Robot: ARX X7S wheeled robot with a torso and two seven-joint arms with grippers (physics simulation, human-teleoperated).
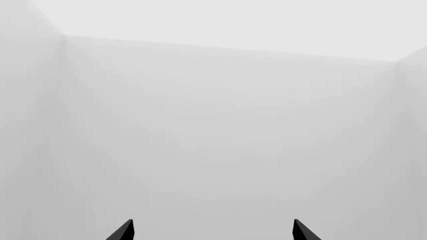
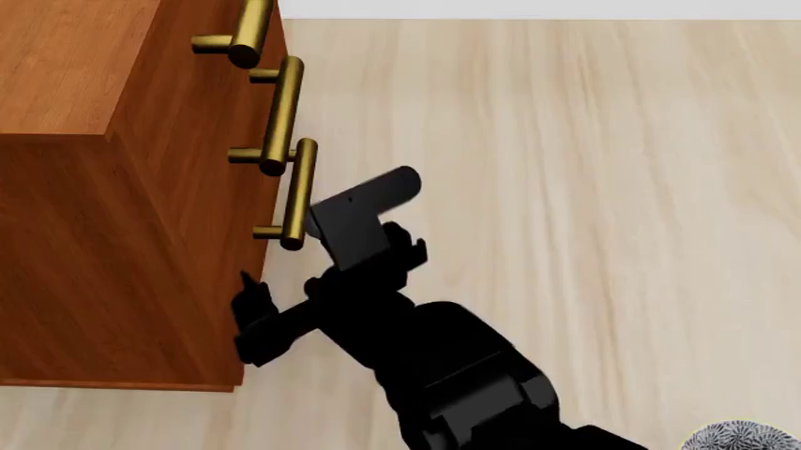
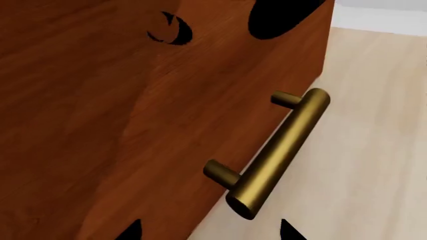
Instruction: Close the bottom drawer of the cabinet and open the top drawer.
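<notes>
Bright, even, sharp simulator renders

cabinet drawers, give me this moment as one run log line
cabinet: all drawers look flush | right gripper: open, near cabinet front, holding nothing | brass handle: ungrasped | left gripper: open, facing blank wall

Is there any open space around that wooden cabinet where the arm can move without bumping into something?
Yes. The pale wood floor beyond the cabinet front is bare up to the far wall. It is crowded close to the front, where three brass handles stick out and the right gripper sits near the cabinet's corner. A grey object borders the floor at the head view's lower right corner.
</notes>
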